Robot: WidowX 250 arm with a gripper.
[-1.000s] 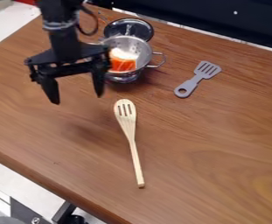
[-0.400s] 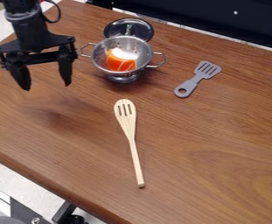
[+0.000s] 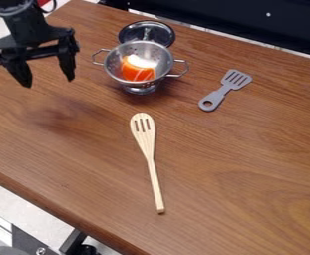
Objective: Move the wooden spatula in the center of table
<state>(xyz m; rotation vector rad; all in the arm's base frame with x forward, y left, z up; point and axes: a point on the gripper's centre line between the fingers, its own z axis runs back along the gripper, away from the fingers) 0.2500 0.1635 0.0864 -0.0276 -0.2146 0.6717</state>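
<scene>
Arm (image 3: 21, 22) top, lid (image 3: 160, 34) bottom unseen

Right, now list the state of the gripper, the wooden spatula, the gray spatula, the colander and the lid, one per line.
Gripper: open, fingers apart, raised over the table's left part
Wooden spatula: lying flat, not held
Gray spatula: lying flat, slotted end away from the camera
Colander: upright, orange-and-white piece inside
Lid: off the colander, behind it

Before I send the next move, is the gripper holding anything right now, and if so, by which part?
Nothing is held: the gripper hangs open above the table, and the wooden spatula lies apart from it.
</scene>
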